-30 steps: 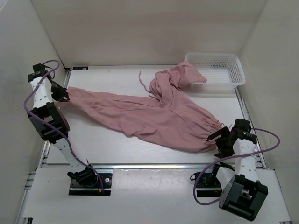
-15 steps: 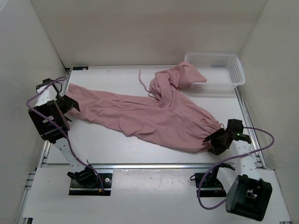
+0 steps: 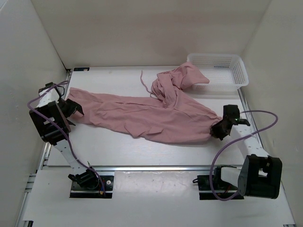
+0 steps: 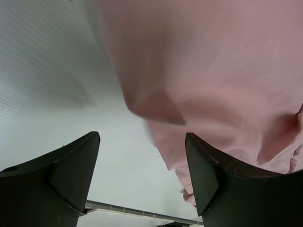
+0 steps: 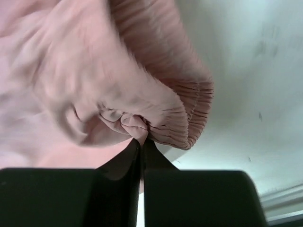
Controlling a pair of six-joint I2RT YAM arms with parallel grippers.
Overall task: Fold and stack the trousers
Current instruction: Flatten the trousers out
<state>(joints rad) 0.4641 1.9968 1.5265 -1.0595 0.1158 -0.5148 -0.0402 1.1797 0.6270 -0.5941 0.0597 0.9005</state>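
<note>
The dusty-pink trousers (image 3: 151, 116) lie spread across the table, one leg reaching left, the other bunched at the back by the basket, a drawstring trailing behind. My right gripper (image 3: 218, 130) is shut on the gathered waistband of the trousers (image 5: 165, 118) at the right end; in the right wrist view the cloth is pinched between the closed fingertips. My left gripper (image 3: 70, 108) stands open at the left leg end. In the left wrist view the cloth (image 4: 213, 75) hangs above and beside the right finger (image 4: 208, 175), with bare table between the jaws.
A white plastic basket (image 3: 222, 71) stands at the back right, with part of the trousers draped over its left rim. White walls close in on the left, back and right. A metal rail (image 3: 151, 167) runs along the table's near edge.
The left gripper has let go of the left leg end, opened and dropped toward the table. The right gripper has moved in onto the gathered waistband and shut on it.
</note>
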